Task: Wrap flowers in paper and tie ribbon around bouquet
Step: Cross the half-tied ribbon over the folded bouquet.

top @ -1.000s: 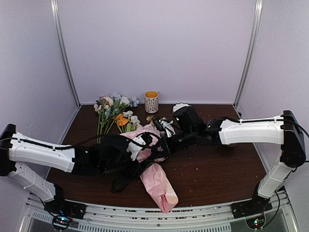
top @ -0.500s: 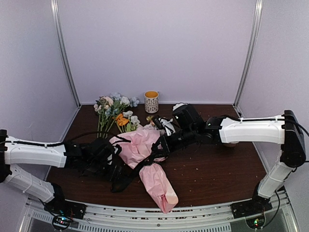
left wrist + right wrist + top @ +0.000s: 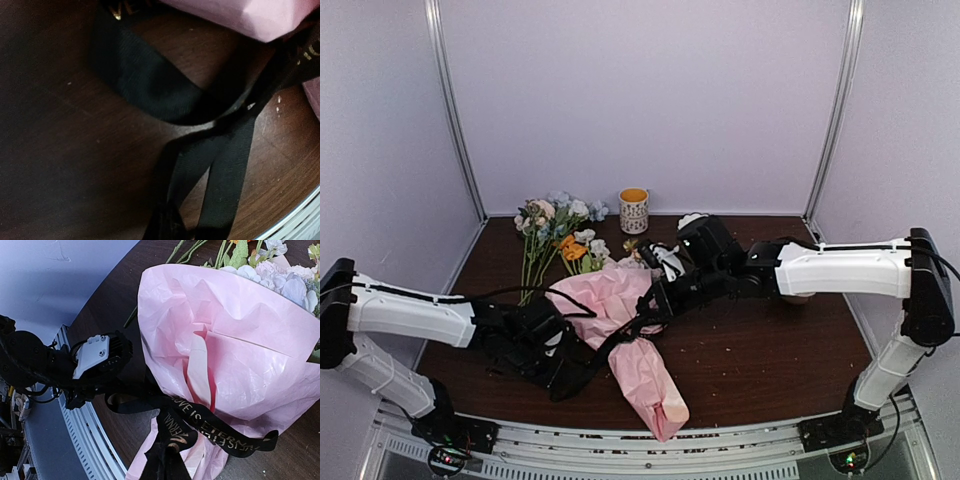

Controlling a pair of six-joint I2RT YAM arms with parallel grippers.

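The ribbon (image 3: 215, 432) crossed the bouquet (image 3: 225, 340) at its narrow waist.
The left claw (image 3: 558, 362) near-left and the right claw (image 3: 657, 302) near the middle of the table were each clamped on it, with the bouquet's long axis lying crosswise between them.

Pink bouquet (image 3: 240, 365) (black ribbon (image 3: 210, 429) across)

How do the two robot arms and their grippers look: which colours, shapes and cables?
Both arms are alike. The left arm and the right arm have long white shells with rounded edges and black joints. A thin black cable runs along each. The left gripper and the right gripper are black; the left one bears a small white plate. No lettering is readable on them.
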